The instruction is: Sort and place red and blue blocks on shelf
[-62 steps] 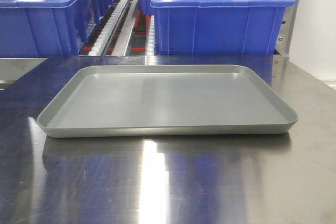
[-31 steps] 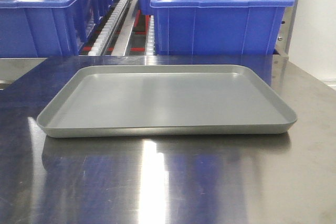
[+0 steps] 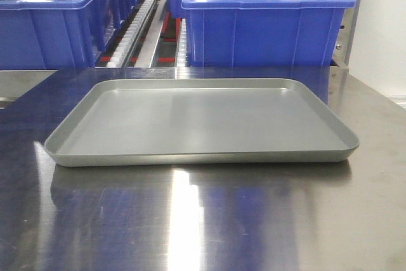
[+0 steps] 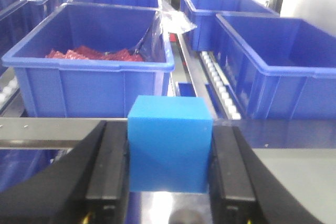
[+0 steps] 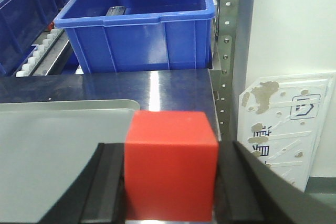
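blue block [image 4: 169, 142]: plain bright blue, matte
red block [image 5: 170, 163]: plain bright red, matte
left gripper [image 4: 169, 153]: black
right gripper [image 5: 170, 179]: black
tray [image 3: 200, 118]: even dull grey
bins [image 3: 266, 20] behind the tray: deep blue, unpatterned
tabletop [image 3: 190, 220] under the tray: silvery steel with blue reflections
shelf rail [image 4: 52, 127] behind the tray: brushed silver-grey
packets [image 4: 94, 54] in one bin: red

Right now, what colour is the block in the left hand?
Blue block, left wrist view.
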{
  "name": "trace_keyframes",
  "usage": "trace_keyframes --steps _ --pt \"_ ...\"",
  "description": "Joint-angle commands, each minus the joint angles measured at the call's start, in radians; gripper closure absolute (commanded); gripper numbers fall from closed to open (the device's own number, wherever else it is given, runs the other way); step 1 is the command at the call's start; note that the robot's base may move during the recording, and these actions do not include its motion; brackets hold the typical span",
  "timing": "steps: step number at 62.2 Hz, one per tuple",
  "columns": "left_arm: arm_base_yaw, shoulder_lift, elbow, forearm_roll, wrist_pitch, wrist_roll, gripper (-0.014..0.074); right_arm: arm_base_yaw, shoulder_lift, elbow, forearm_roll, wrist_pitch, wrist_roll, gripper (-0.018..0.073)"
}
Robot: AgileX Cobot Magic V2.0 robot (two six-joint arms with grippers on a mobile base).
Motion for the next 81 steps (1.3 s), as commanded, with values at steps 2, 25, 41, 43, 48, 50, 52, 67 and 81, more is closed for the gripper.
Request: trace_keyframes --steps 2,25,41,43,48,50,52,67,81 --pt "0.03 -0.035 -0.062 0.004 -0.013 0.003 0.0464 -0.006 0.003 -0.028 0.0 -0.082 -0.003 0.0508" --pt "0.041 -0.108 -0.078 0.012 0.119 -0.006 0.0464 -0.006 0.003 -0.028 0.0 -0.082 -0.003 0.0508" --pt "0.041 -0.108 -0.078 0.012 0.117 -0.006 0.0464 -0.006 0.003 -0.028 0.0 -0.082 -0.003 0.0508" --pt "0.041 -0.108 -0.078 0.012 0.117 -0.006 0.0464 -0.006 0.003 -0.028 0.0 -0.082 -0.003 0.0508" --pt "0.041 -0.108 -0.078 0.012 0.117 -0.006 0.0464 -0.006 0.003 -0.028 0.0 -0.082 -0.003 0.0508" --pt "0.041 -0.108 -0.078 0.012 0.117 -0.006 0.0464 -0.006 0.003 -0.028 0.0 -0.082 -0.003 0.0508" --pt "0.041 -0.108 -0.078 0.012 0.117 -0.006 0.0464 -0.006 0.003 -0.028 0.0 -0.082 -0.003 0.0508" --pt "0.041 -0.108 -0.078 0.012 0.117 -0.006 0.0464 -0.006 0.003 -0.028 0.0 -0.082 -0.003 0.0508" --pt "0.041 -0.108 -0.078 0.012 0.117 -0.006 0.0464 -0.006 0.003 -0.028 0.0 -0.082 -0.003 0.0508"
